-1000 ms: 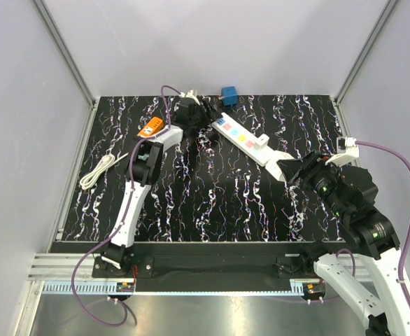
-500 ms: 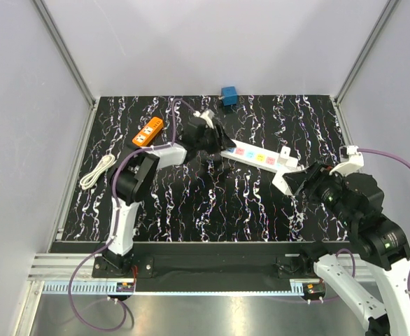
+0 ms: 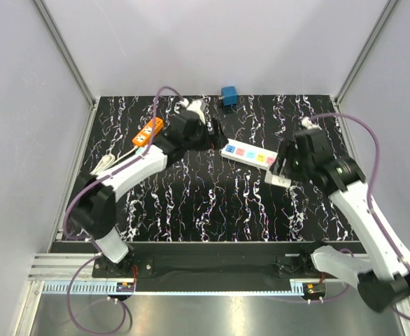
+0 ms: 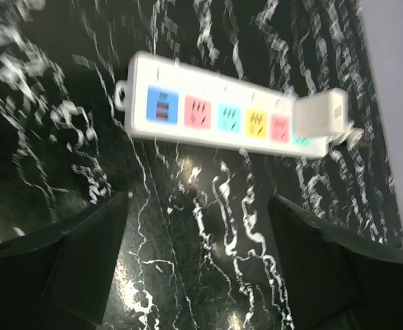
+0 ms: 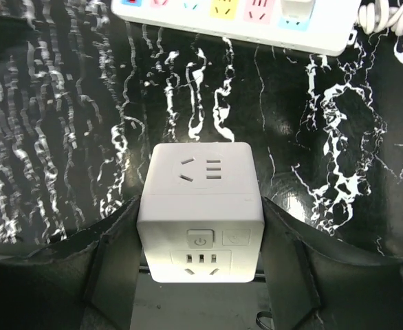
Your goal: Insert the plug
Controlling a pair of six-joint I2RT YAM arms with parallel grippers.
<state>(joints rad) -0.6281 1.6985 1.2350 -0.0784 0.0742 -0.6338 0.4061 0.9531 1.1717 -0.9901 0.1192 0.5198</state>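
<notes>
- A coiled white cable (image 3: 101, 168) and an orange power strip (image 3: 149, 131) are seen at the left of the tabletop (image 3: 212, 210), well apart from the work
- The left hand (image 4: 198, 203) is held open and empty, just beside the left end of the white power strip (image 3: 250, 155); it has let go of the strip and is moving up and away from it
- The white power strip is laid flat, its long axis running left to right, the right end slightly nearer the arms; four coloured sockets are left free, and the right-end one is filled by a white plug (image 4: 322, 115)
- The white cube adapter (image 5: 201, 172), the thing to be inserted, is gripped by its sides in the right hand (image 5: 200, 210); the strip lies straight ahead of it, broadside to the approach, with bare tabletop between
- The adapter's prongs are not shown, so its turn relative to the sockets cannot be judged
- The tabletop is seen to be flat, glossy black with white veining; open room is left around the strip, a blue block (image 3: 229, 95) and the grey walls being well apart
</notes>
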